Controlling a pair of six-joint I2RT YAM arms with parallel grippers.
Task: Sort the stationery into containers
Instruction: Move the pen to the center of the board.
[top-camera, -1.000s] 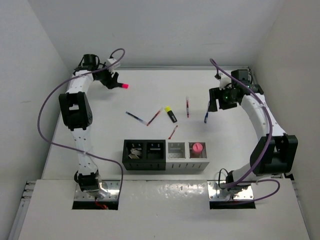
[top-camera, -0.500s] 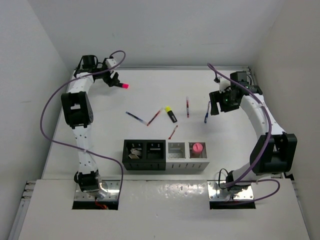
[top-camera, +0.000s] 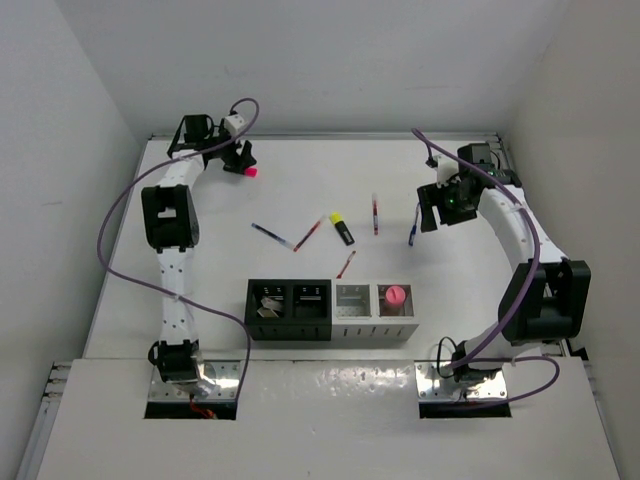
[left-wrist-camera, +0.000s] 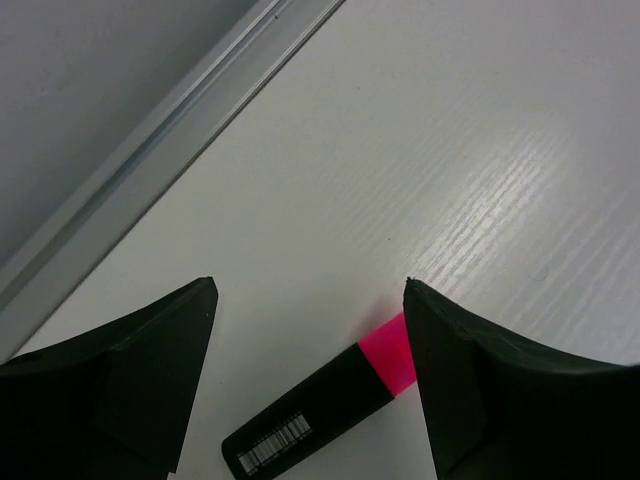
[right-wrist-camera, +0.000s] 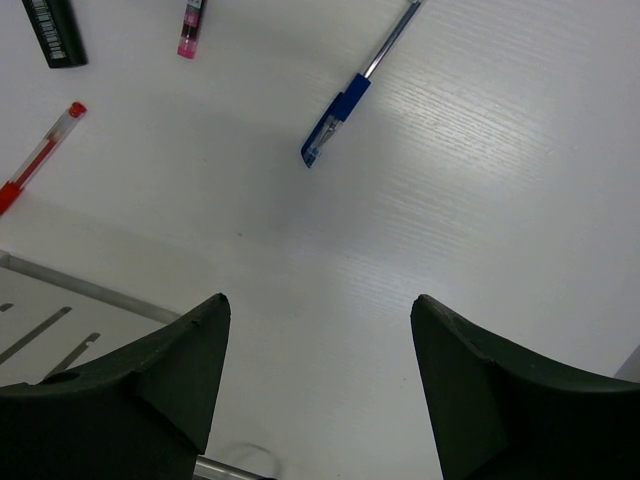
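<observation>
A black highlighter with a pink cap (left-wrist-camera: 388, 352) lies flat on the table near the back rail. My left gripper (left-wrist-camera: 310, 285) hangs open over it, one finger on each side, its cap beside the right finger; in the top view the left gripper (top-camera: 238, 160) is at the back left next to the pink highlighter (top-camera: 250, 171). My right gripper (top-camera: 433, 208) is open and empty above the table, just short of a blue pen (right-wrist-camera: 345, 100). Four containers stand in a row: two black (top-camera: 288, 324), two grey (top-camera: 376, 328).
Loose between the arms lie a yellow highlighter (top-camera: 342, 229), red pens (top-camera: 375, 213) (top-camera: 308, 234) (top-camera: 346, 264) and another blue pen (top-camera: 270, 234). A pink-capped glue stick (top-camera: 396, 295) stands in the rightmost grey bin. Pale items sit in the left black bin (top-camera: 252, 300). Walls close in on three sides.
My left gripper has swung right along the back of the table to the pink highlighter and opened wider. The highlighter has not moved. The right gripper shifted only slightly.
</observation>
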